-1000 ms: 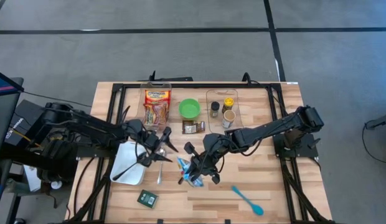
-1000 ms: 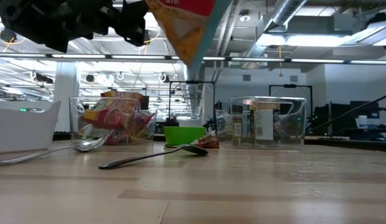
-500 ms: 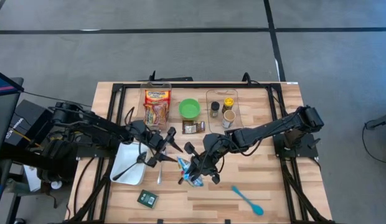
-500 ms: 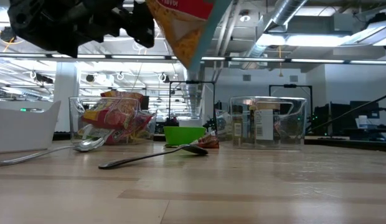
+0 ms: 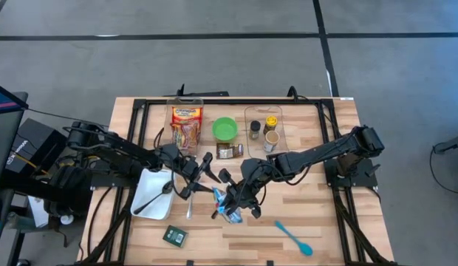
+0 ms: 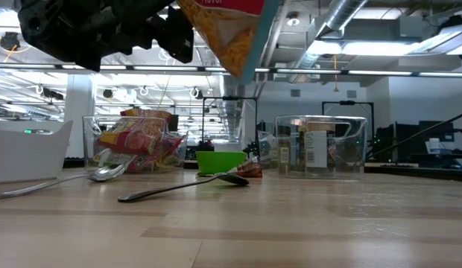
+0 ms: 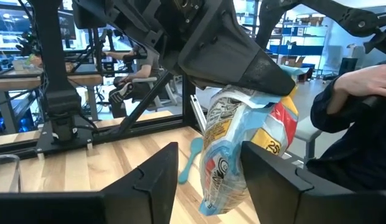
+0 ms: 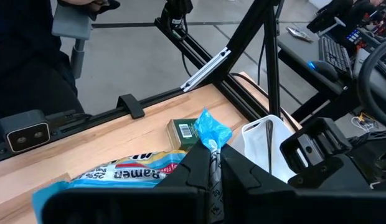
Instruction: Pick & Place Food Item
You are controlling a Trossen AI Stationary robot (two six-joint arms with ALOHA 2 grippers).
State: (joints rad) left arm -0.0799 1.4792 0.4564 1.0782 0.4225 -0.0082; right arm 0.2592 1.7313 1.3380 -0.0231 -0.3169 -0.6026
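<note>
A ramen packet (image 5: 230, 205), blue, orange and white, hangs in the air over the middle of the table; it also shows in the low view (image 6: 229, 30) and the left wrist view (image 7: 240, 146). My right gripper (image 5: 234, 193) is shut on its top end. My left gripper (image 5: 200, 174) is open and empty just to the packet's left, its fingers pointing at it; in the left wrist view (image 7: 208, 180) the packet stands a little beyond the two fingers. My right gripper pinches the packet's crimped blue end seal (image 8: 211, 140) between its two shut fingers. It comes at the seal from above, slanting down. The packet hangs below the fingers, lifted clear of the table (image 6: 242, 71).
At the back stand a clear bin of snack bags (image 5: 186, 125), a green bowl (image 5: 224, 128) and a clear bin of bottles (image 5: 264, 127). A white tray with a spoon (image 5: 144, 196), a loose spoon (image 5: 189, 207), a green box (image 5: 174, 236) and a blue spatula (image 5: 294, 236) lie nearer. A person's arm (image 7: 361, 106) shows beyond the table.
My left gripper has gone toward the table's right edge, closer to the hanging packet, and stays open. The packet stays hanging clear of the table in my right gripper.
</note>
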